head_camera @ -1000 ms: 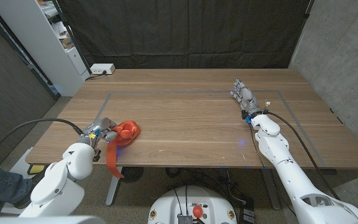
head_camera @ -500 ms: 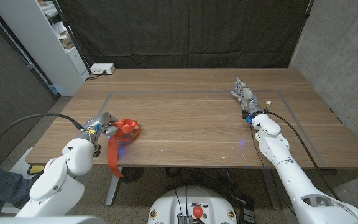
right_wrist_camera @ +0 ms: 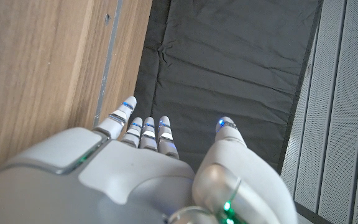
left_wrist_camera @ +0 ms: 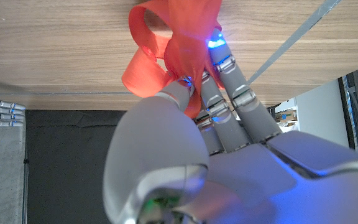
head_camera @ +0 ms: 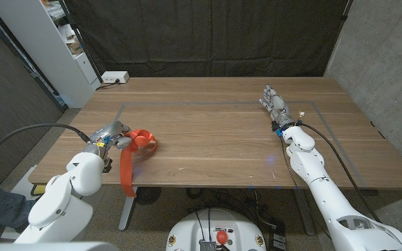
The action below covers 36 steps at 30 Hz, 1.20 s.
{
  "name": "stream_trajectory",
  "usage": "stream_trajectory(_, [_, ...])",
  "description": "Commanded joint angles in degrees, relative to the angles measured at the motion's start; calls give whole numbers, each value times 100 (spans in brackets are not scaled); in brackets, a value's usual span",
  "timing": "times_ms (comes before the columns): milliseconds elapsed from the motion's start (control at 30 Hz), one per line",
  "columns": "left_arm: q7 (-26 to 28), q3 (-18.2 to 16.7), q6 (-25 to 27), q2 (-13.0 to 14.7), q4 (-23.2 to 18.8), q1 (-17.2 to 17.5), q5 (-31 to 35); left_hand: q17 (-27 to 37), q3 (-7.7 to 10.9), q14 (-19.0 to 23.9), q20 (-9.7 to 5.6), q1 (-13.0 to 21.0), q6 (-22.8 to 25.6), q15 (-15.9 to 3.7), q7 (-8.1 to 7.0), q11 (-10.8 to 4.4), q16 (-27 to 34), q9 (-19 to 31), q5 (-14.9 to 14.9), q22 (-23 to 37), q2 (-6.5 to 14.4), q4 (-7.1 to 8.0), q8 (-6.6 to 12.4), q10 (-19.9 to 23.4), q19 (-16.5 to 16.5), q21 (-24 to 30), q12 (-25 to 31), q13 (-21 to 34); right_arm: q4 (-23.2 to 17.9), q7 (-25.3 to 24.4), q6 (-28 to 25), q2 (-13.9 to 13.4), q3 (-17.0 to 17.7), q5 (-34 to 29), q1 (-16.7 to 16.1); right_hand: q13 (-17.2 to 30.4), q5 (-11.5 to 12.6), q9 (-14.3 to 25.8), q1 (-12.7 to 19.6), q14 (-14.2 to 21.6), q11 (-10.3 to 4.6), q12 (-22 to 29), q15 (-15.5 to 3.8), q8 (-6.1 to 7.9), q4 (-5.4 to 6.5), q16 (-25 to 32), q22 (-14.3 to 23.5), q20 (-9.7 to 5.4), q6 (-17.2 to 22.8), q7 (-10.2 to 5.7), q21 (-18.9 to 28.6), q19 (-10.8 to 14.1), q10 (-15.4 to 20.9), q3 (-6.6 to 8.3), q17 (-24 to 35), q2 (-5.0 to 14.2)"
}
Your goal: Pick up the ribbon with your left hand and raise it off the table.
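One wooden table (head_camera: 215, 139). Two robot hands. Left hand (head_camera: 110, 137) at near-left edge, fingers (left_wrist_camera: 229, 81) pressed together, pinching one red ribbon (head_camera: 137, 145); loops above tabletop, tail hanging past near edge. Right hand (head_camera: 273, 107) far right, holding nothing, fingers slightly apart.

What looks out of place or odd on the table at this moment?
Only the ribbon: the left hand grips its bunched orange loops near the table's front left corner, and one loose tail hangs down past the front edge. The right hand waits open at the far right. Nothing looks spilled or damaged.
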Motion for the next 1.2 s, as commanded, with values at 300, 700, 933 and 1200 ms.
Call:
stream_trajectory(300, [-2,-309,-146,-235,-449,273,264,73,3,85,-46,66,48,2,50,-171,25,23,15,25,20,-18,47,236,-7,87,84,793,-165,26,16,-36,-14,24,-79,20,25,19,10,30,38,38,24,32,-28,46,31,11,32,15,27,55,46,16,24,12])
stream_trajectory(700, [-62,-455,-372,-297,-669,255,560,119,15,107,-43,71,44,-7,30,-160,18,26,22,25,11,-15,54,234,-13,148,76,876,-274,-25,64,-30,0,44,-143,20,26,19,12,36,33,36,18,31,-33,46,31,8,36,9,26,60,46,18,25,19])
stream_trajectory(933, [-146,-449,-430,-368,-809,215,812,146,24,131,-47,65,47,-6,24,-159,16,20,25,27,1,-9,56,243,-28,186,66,922,-291,-31,103,-27,3,67,-166,20,26,19,14,40,33,39,22,31,-37,46,31,7,38,12,28,67,57,20,25,23])
stream_trajectory(1200, [-305,-527,-539,-474,-965,185,946,170,34,132,-46,58,50,-6,18,-181,2,23,29,27,-9,-7,64,253,-47,222,53,963,-309,-13,84,-40,0,91,-153,20,26,19,15,50,27,40,23,31,-41,48,31,2,41,16,28,73,64,21,25,25])
